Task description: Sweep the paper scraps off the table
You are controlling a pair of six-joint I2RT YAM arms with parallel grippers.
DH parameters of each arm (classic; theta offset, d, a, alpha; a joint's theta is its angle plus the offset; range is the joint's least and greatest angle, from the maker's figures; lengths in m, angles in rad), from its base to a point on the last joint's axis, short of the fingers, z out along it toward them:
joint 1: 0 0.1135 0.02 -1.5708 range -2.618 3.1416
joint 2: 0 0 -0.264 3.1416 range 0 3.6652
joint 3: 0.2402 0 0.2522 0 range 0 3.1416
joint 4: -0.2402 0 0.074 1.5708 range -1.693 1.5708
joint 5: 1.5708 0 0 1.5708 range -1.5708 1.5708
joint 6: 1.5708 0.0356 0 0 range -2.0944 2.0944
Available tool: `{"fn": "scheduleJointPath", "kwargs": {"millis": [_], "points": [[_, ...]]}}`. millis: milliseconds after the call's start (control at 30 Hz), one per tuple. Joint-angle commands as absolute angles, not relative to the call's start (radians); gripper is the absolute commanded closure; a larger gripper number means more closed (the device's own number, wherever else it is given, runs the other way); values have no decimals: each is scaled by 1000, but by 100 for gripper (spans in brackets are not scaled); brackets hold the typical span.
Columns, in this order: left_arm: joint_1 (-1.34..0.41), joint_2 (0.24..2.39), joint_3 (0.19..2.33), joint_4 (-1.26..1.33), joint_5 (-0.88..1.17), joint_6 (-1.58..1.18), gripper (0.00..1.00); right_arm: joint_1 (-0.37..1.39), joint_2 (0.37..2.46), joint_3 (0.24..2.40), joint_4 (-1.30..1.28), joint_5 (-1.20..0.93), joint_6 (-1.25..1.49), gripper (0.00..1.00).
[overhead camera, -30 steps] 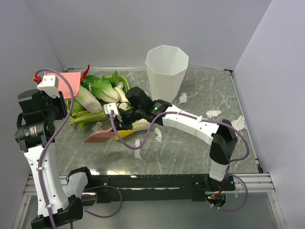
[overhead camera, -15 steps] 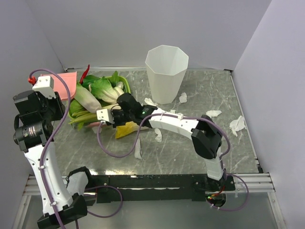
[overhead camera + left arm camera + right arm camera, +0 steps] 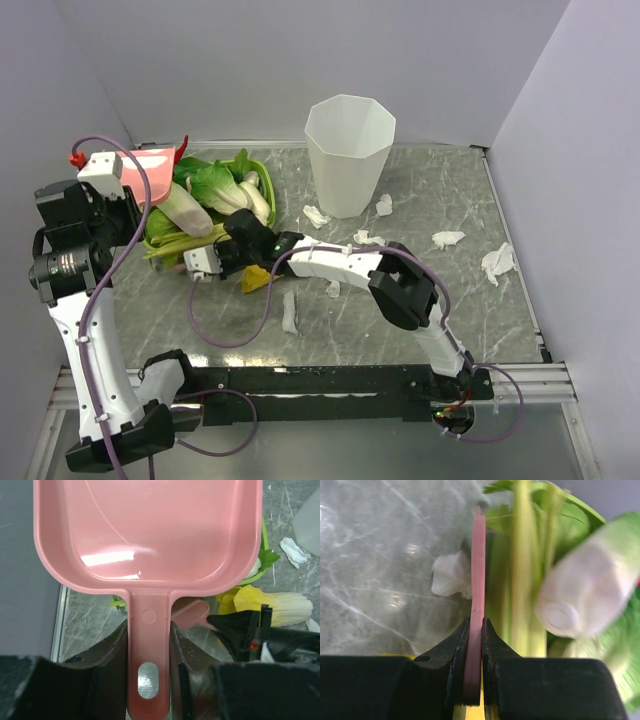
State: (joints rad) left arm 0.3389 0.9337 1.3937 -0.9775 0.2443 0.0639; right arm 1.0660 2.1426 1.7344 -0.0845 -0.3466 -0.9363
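Marble-grey surface (image 3: 450,282) carries everything, and white wads lie scattered across it, so the sweeping looks barely begun. The white ribbed bin (image 3: 348,140) stands at the back. The right arm (image 3: 340,262) reaches across to the left side, and the right jaws are pinched tight on a thin pink sweeper blade (image 3: 477,575). The pink dustpan (image 3: 150,530) hangs raised over the green tray (image 3: 585,510) of bok choy (image 3: 212,190), with the left jaws clamped on its handle (image 3: 148,645) from both sides. Smallest are the paper scraps (image 3: 447,238), some near the bin's foot, others in the middle and toward the right edge. To do this step well, I judge the blade should press low against the marble and push its wad away from the stems into open ground, slowly enough that the tissue does not slip underneath. Meanwhile the dustpan should come down with its lip flat in the wad's path. Dragging stalks along is the risk. Only the right wrist view shows one wad (image 3: 449,575) touching the blade's left face, with green stems on the other side; overhead, the arm hides that contact. The overhead view alone gives the spread of the scraps, and the left wrist view alone shows the pan holding nothing.
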Motion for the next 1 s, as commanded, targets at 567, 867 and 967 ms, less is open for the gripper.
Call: {"fn": "scheduleJointPath", "kwargs": {"millis": [567,867,967], "points": [[290,1002,1444,-913,337,38,99,1172,1766,1390,-397,-522,-1111,100],[262,1049,1410,-894,484,118,99,1086,1381,1025,-693,-448,-1181,100],[194,1049,1402,-896,500,176,99,999,1187,910,-790,-408,-1181,100]]}}
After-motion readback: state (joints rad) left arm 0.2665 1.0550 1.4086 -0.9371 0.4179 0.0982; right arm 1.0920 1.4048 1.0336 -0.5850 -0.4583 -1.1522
